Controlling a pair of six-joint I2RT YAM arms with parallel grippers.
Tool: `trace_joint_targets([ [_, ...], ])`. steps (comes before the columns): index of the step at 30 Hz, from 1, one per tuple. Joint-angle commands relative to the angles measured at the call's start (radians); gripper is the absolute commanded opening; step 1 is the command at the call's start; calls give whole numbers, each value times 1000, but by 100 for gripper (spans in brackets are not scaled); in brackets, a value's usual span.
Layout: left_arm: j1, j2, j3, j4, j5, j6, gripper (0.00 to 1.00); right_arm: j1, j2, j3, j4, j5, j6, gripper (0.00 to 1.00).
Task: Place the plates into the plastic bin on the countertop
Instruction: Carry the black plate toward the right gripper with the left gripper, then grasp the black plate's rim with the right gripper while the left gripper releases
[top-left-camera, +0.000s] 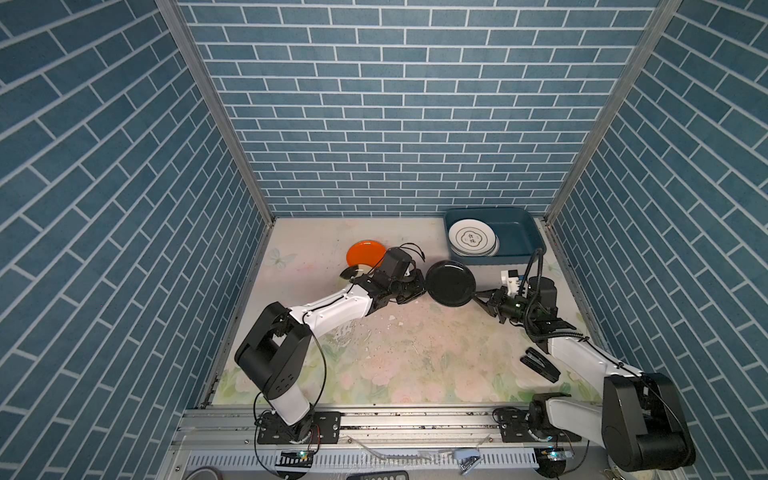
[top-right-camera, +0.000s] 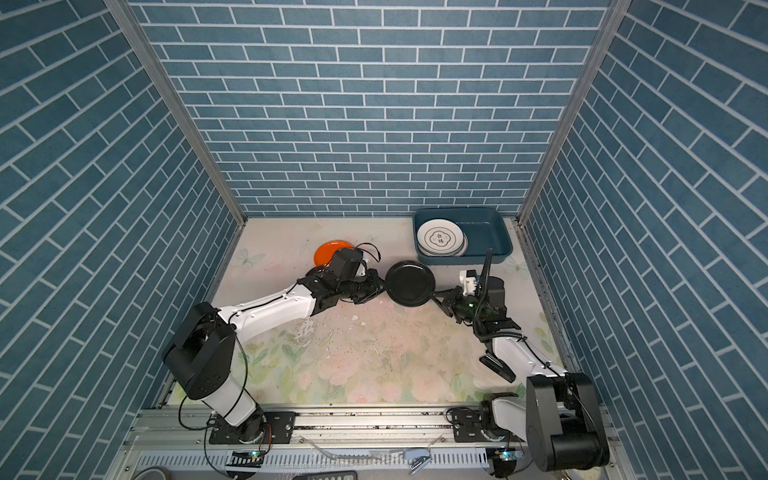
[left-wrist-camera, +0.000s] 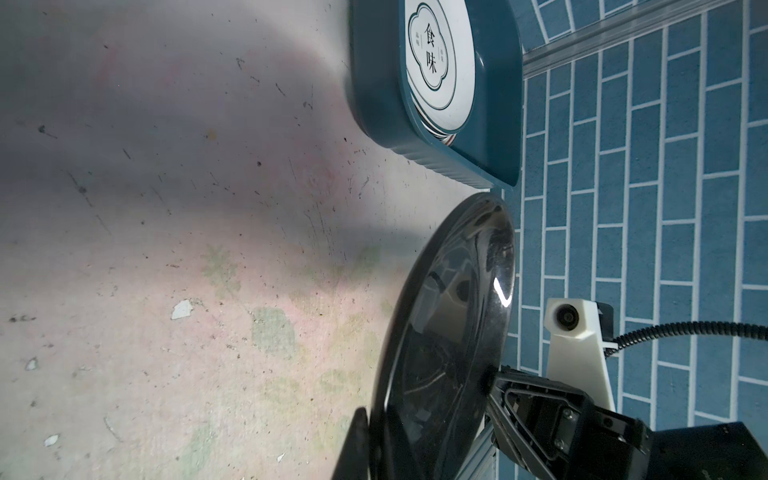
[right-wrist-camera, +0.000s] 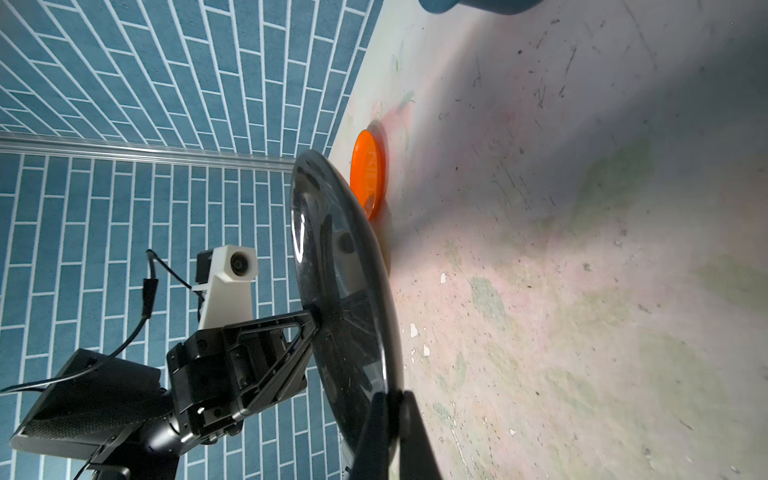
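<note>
Right wrist view: right fingers (right-wrist-camera: 370, 440) pinch black plate (right-wrist-camera: 345, 291) rim; left fingers (right-wrist-camera: 307, 318) unclear.

A black stapler (top-left-camera: 540, 365) lies at the right, blue brick-patterned walls (top-left-camera: 395, 104) behind.

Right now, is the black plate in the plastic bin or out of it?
Out: the right gripper holds the black plate above the countertop, short of the plastic bin.
</note>
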Motion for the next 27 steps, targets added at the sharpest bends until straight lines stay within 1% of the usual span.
trace_joint_targets([
  [1,-3,-39,-21,8,-40,18,44,3,14,38,-6,0,-17,0],
  [2,-3,-43,-21,8,-46,22,55,3,20,47,-14,0,-20,0],
  [3,-2,-46,-23,9,-51,27,63,4,25,59,-32,5,-27,0],
  [4,-1,-49,-23,13,-54,34,68,3,30,79,-60,12,-43,0],
  [7,10,-55,-14,2,-62,46,80,2,38,132,-158,44,-89,0],
  [12,40,-66,-12,27,-47,49,95,-7,40,218,-285,73,-149,0],
  [15,55,-74,-7,37,-47,61,100,-22,39,259,-343,99,-165,0],
  [23,103,-106,-31,71,-36,82,100,-92,67,338,-394,107,-165,0],
  [27,129,-152,-71,75,-56,110,99,-127,93,387,-405,140,-170,0],
])
